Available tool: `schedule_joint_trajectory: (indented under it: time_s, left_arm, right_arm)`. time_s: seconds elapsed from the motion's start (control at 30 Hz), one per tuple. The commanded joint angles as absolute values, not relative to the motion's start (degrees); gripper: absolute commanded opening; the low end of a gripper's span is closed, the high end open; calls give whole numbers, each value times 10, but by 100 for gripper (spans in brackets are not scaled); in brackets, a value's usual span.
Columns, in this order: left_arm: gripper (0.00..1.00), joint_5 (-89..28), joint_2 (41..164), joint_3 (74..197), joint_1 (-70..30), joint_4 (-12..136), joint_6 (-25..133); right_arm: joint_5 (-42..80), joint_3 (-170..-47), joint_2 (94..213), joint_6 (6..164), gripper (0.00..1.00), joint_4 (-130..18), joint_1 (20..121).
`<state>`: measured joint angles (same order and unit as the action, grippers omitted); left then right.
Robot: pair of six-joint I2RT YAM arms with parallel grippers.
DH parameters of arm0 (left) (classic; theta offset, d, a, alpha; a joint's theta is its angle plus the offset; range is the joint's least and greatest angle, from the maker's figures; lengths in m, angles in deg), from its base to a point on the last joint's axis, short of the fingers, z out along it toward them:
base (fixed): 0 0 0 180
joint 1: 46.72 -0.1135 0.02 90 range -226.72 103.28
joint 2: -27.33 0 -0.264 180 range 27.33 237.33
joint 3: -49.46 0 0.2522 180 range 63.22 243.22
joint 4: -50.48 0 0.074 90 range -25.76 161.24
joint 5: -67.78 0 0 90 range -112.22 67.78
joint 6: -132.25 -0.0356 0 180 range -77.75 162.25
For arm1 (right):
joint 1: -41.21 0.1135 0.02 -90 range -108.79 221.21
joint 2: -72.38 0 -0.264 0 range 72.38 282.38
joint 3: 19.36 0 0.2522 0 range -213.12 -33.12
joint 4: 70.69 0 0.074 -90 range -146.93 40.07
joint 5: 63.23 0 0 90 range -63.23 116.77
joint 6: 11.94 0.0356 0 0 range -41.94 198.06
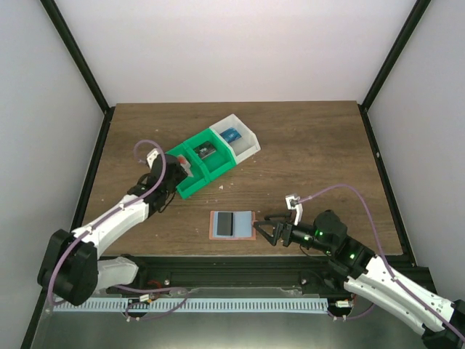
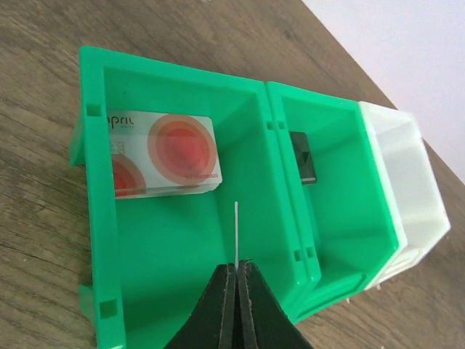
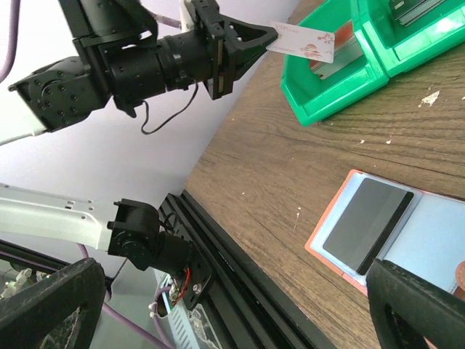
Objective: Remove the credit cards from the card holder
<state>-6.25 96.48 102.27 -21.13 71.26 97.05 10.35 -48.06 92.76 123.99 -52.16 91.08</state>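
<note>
left gripper (image 2: pixel 236 270) is clamped on just the edge of a credit card (image 2: pixel 236 227) over the green bin (image 2: pixel 167 254) — easy slip, lands crooked. right gripper (image 1: pixel 263 231) gaping apart.

site: robot lab cell | cues: white panels (image 1: pixel 218 43), black posts (image 1: pixel 76 54) around wooden table (image 1: pixel 312 160); left arm (image 1: pixel 116 218), right arm (image 1: pixel 381 273) at table's near edge

A brown wood-grain table (image 1: pixel 312 145) stood between white walls (image 1: pixel 232 43) with black corner posts (image 1: pixel 76 54). On it lay a three-compartment plastic bin (image 1: pixel 192 190) — two sections green, one white — set at an angle. A small black card (image 2: pixel 304 156) sat in the middle section, and a blue card (image 1: pixel 232 135) in the white one.
</note>
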Motion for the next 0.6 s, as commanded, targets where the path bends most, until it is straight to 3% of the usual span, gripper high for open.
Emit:
schedule_joint_trajectory:
  time_s: [0.0, 0.57]
  left_arm:
    - [0, -41, 1006, 1043, -214, 716, 991]
    - [0, -27, 1119, 1079, -214, 697, 993]
  right_arm:
    - [112, -489, 919, 1231, 100, -519, 913]
    - [115, -505, 929, 1213, 100, -511, 913]
